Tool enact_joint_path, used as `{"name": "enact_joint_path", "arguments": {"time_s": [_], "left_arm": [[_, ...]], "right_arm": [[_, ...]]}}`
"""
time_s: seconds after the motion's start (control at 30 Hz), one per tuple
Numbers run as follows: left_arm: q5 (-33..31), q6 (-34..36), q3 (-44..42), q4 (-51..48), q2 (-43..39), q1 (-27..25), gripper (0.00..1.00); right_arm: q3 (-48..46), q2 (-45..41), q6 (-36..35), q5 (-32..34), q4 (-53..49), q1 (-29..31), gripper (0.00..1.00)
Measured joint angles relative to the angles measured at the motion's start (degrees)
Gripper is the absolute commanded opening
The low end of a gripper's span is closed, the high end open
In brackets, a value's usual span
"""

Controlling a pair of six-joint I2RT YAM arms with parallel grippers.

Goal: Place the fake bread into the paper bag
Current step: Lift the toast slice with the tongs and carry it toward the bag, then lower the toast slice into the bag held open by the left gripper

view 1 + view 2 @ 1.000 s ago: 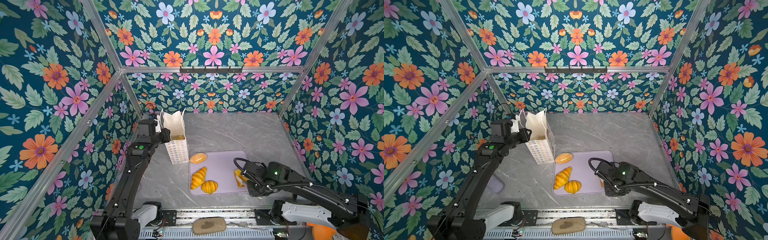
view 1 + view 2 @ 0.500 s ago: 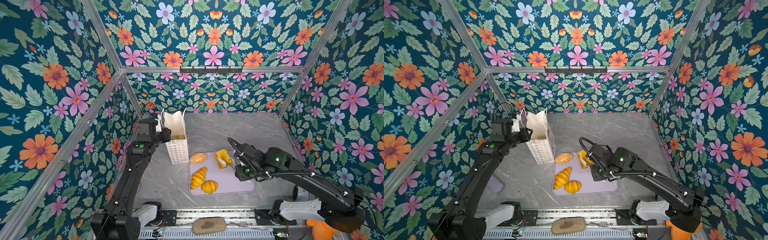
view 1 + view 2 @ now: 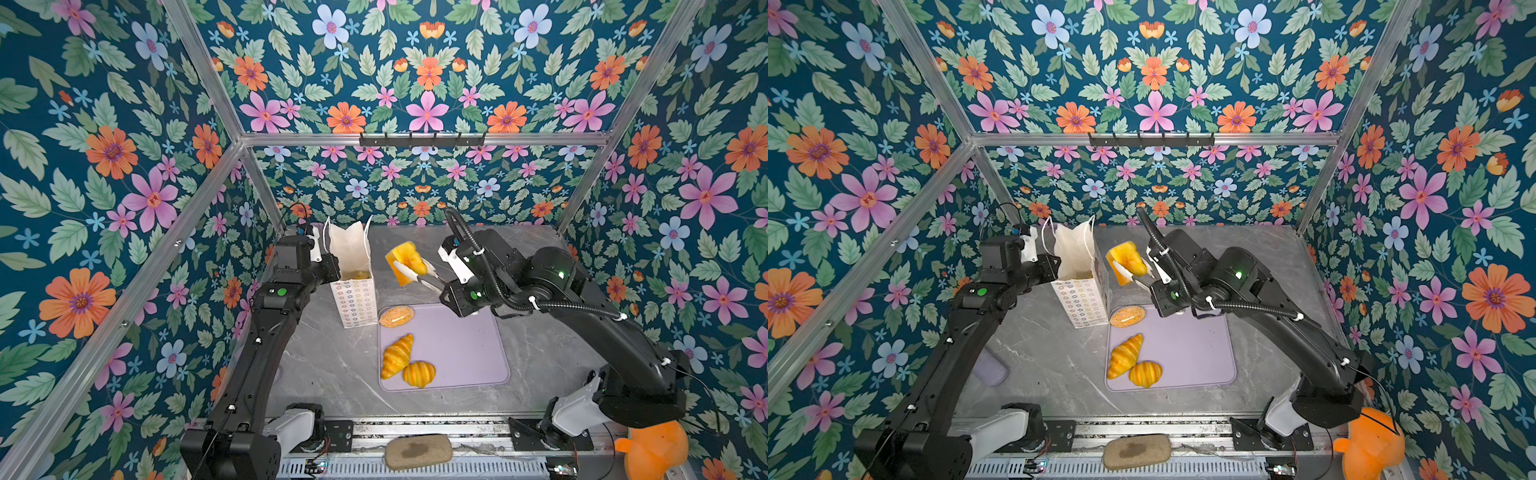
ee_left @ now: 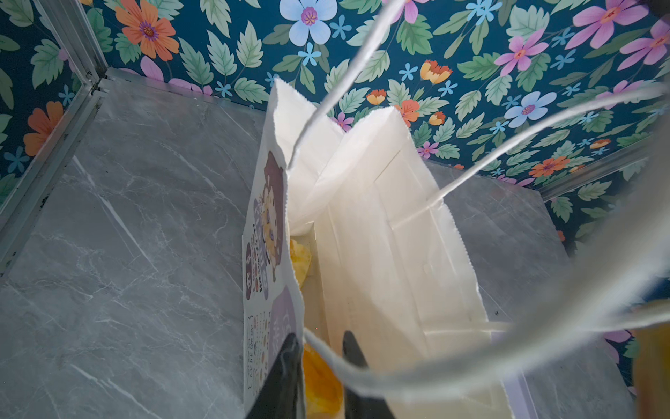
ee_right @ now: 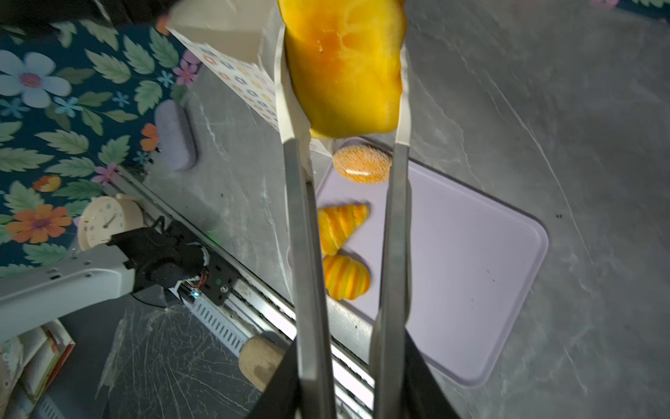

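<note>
Holding the toast (image 3: 402, 254) clamped in the right gripper (image 3: 409, 266), aloft just right of the bag (image 3: 355, 301), over the desk's (image 3: 332, 374) back middle. Apparently working the carry-to-bag step. Straddling the bag's wall with the left gripper (image 4: 319, 339); pinching or not, cannot tell. Next, likely needing lifting over the rim, centring, releasing. Minding the cords (image 4: 507, 145) and narrow mouth. Leaving bun (image 3: 396, 316) and croissants (image 3: 397, 355) along the mat's (image 3: 465, 353) left edge, and finding free room over its bare right half.
</note>
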Motion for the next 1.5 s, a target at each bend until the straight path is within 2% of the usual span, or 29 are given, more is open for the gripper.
{"name": "enact_joint_path", "arguments": {"time_s": [0.3,0.4,0.7,1.07,1.37,1.5], "left_arm": [[-0.39,-0.26,0.92,-0.17,1.27,-0.39,0.08],[-0.7,-0.28,1.07,-0.22,1.27,-0.5,0.05],[0.24,-1.92,1.36,-0.17,0.48,-1.07,0.0],[1.81,-3.23,1.38,-0.2,-0.15,-1.14,0.0],[2.01,-3.45,1.53,-0.2,-0.24,-1.14,0.0],[2.34,-3.52,1.73,-0.17,-0.2,-1.14,0.0]], "right_arm": [[28.92,17.97,-5.03,-3.98,-4.28,0.5,0.3],[33.99,20.74,-5.66,-5.86,-4.79,0.74,0.3],[31.67,22.36,-6.62,-8.13,-2.19,0.81,0.3],[27.87,24.02,-6.86,-4.57,0.9,-0.9,0.3],[23.89,24.15,-7.08,-3.93,1.68,-2.91,0.31],[24.02,25.24,-7.13,-6.14,1.7,-2.62,0.32]]}}
